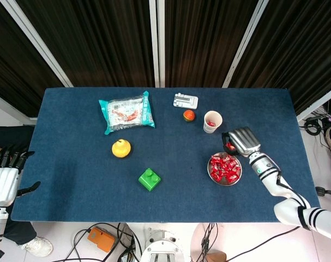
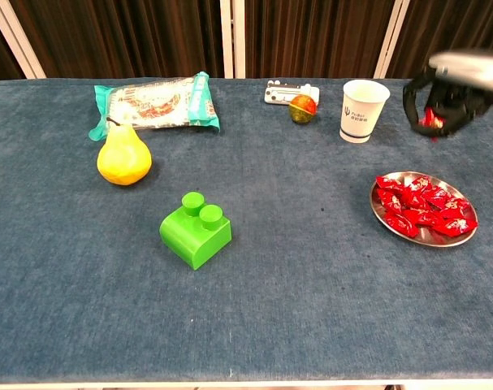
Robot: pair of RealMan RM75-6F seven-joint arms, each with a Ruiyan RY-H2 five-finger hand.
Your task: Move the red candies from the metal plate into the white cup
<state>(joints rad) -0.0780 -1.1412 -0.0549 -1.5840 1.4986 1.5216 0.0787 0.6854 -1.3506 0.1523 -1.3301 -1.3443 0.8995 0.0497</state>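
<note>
The metal plate (image 1: 210,175) (image 2: 431,239) with several red candies (image 1: 224,167) (image 2: 425,210) lies at the right of the table. The white cup (image 1: 212,121) (image 2: 362,111) stands behind it, with a red candy inside seen from the head view. My right hand (image 1: 240,140) (image 2: 446,96) hangs in the air between plate and cup, to the right of the cup, and holds a red candy (image 1: 230,146) (image 2: 430,121) in its curled fingers. My left hand (image 1: 4,177) stays off the table's left edge, fingers apart, holding nothing.
A yellow pear (image 2: 123,158), a green brick (image 2: 195,230), a teal snack bag (image 2: 153,101), a small red-green fruit (image 2: 302,108) and a grey part (image 2: 283,92) lie on the blue cloth (image 2: 295,284), all left of the cup.
</note>
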